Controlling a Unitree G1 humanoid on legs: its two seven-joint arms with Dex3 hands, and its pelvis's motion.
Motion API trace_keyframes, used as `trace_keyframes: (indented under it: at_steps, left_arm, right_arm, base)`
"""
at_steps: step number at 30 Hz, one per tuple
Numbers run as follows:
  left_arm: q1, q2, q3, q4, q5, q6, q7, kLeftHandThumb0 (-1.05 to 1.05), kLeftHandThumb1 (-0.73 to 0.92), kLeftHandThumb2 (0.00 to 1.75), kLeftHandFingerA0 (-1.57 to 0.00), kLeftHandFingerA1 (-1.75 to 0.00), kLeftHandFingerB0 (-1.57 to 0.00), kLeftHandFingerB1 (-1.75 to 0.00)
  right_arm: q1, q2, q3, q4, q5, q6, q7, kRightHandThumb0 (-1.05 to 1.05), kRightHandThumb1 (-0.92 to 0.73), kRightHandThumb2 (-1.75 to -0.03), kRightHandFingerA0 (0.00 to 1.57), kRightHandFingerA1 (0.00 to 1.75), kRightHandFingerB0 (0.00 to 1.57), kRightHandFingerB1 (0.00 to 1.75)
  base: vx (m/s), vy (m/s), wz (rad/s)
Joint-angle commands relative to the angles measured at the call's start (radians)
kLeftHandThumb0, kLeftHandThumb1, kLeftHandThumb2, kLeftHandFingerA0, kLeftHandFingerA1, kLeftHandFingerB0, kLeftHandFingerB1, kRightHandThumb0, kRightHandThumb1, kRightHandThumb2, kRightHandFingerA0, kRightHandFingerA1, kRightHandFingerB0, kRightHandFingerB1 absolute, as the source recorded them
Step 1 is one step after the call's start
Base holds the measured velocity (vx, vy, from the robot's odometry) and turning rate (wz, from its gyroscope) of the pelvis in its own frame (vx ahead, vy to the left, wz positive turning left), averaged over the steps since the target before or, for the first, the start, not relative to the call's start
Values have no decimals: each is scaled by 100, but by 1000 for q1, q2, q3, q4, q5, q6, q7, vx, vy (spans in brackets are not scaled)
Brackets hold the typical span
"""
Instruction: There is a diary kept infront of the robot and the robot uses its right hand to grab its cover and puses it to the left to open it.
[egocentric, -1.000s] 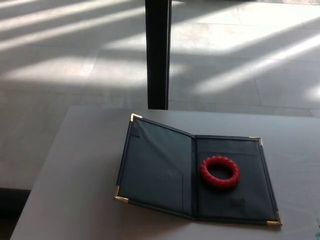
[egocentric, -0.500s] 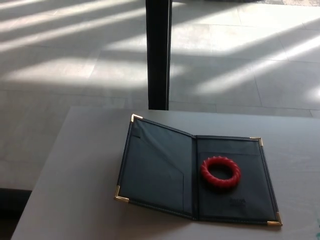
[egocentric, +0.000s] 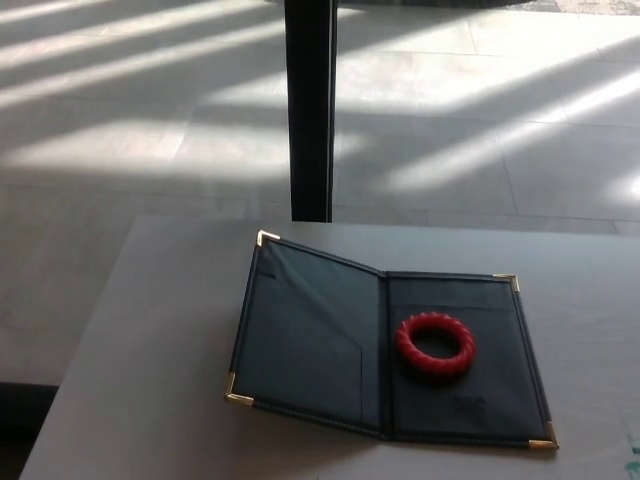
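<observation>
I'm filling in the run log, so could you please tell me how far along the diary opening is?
Done, by the look of it: the diary lies open on the table, its cover swung to the left, a red ring resting on the right page. Nothing is in hand; neither robot hand is in view. The left cover sits slightly raised, but no step appears left.

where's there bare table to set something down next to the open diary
Widest bare patch: the table left of the diary, out to the left edge. A narrower strip lies behind it, toward the dark post, and another on its right. The right page is taken by the red ring; in front there is hardly any margin.
</observation>
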Motion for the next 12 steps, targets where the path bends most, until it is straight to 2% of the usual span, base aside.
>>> trace_keyframes:
  at_steps: [1, 2, 4, 5, 6, 7, 8, 9, 10, 11, 12]
  left_arm:
    - [29, -4, 21, -1, -15, 5, 4, -94, 82, 162, -57, -128, 0, -89]
    - [29, -5, 16, -1, -8, 3, 8, -92, 81, 161, -57, -127, 0, -88]
    - [26, -6, 32, 7, -19, -2, 14, -104, 89, 169, -69, -140, 0, -95]
    - [26, -7, 33, 9, -19, -5, 12, -104, 88, 169, -75, -145, -1, -97]
    - [26, -11, 37, 8, -21, -5, 14, -104, 89, 170, -79, -148, -7, -102]
    - [29, -13, 38, 3, -18, -3, 16, -104, 89, 171, -68, -141, -3, -99]
    - [34, -14, 35, -5, -14, -2, 14, -104, 89, 171, -68, -141, -3, -99]
    - [35, -14, 37, -2, -11, -3, 30, -105, 91, 172, -86, -150, -40, -121]
    - [42, -15, 38, -8, -11, -3, 17, -105, 92, 173, -71, -143, -25, -112]
    - [43, -13, 41, -8, -13, 1, 17, -105, 92, 121, -39, -160, -31, -143]
    - [43, -13, 41, -8, -13, 1, 17, -105, 92, 121, -39, -160, -31, -143]
  right_arm:
    - [39, 144, -74, 50, 162, -213, -68, -88, -92, -71, 60, 121, 49, 105]
    - [47, 152, -48, 61, 149, -234, -50, -87, -92, -75, 60, 115, 50, 103]
    - [44, 174, -20, 28, 144, -208, -61, -88, -92, -73, 62, 120, 56, 105]
    - [35, 174, -9, 42, 135, -214, -77, -87, -92, -70, 67, 115, 62, 102]
    - [32, 175, 1, 34, 137, -213, -82, -86, -67, -114, 72, 104, 66, 96]
    - [34, 183, 11, 15, 141, -206, -85, -86, -92, -71, 71, 116, 62, 105]
    - [37, 188, 18, -2, 146, -197, -88, -86, -92, -71, 71, 116, 62, 105]
    - [47, 199, 31, -33, 157, -186, -86, -86, -92, -71, 73, 119, 64, 106]
    - [48, 205, 34, -46, 180, -172, -88, -86, -66, -114, 73, 105, 64, 96]
    - [54, 213, 40, -62, 188, -166, -91, -83, -92, -70, 67, 117, 51, 104]
    - [54, 213, 40, -62, 188, -166, -91, -83, -92, -70, 67, 117, 51, 104]
  base:
    - [0, 0, 0]
    - [0, 0, 0]
    - [0, 0, 0]
    - [0, 0, 0]
    - [0, 0, 0]
    - [0, 0, 0]
    - [0, 0, 0]
    - [0, 0, 0]
    - [0, 0, 0]
    - [0, 0, 0]
    - [0, 0, 0]
